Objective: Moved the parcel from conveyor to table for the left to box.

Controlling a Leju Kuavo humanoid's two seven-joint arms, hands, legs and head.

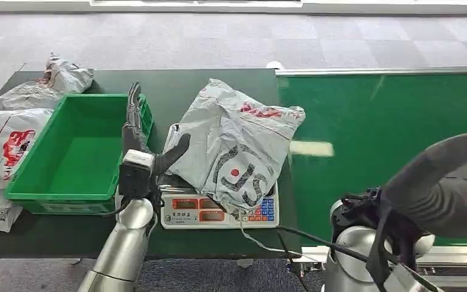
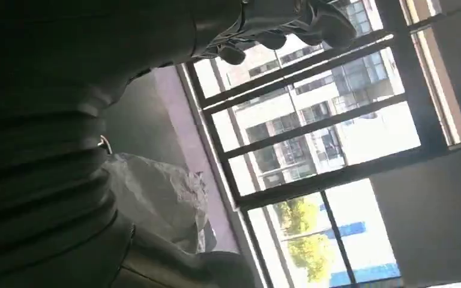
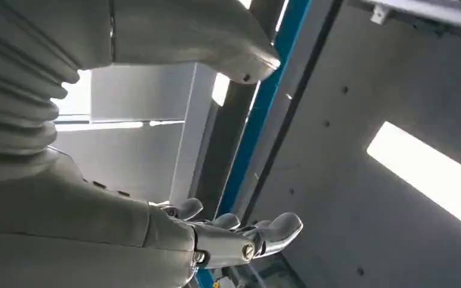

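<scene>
One parcel (image 1: pixel 237 146) beside left robot hand (image 1: pixel 141 131)

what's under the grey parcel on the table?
A weighing scale sits under the grey parcel. Its display and keypad stick out; the parcel covers its platform.

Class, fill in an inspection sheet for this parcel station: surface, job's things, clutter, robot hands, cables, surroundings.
Surface: dark green table, green conveyor at its right.
Job's things: grey parcel lying on the scale; green box empty.
Clutter: other parcels left of the box.
Robot hands: left robot hand open, between box and parcel; right robot hand raised, open, holding nothing.
Cables: thin cable trailing off the scale.
Surroundings: grey carpet floor; windows.
</scene>
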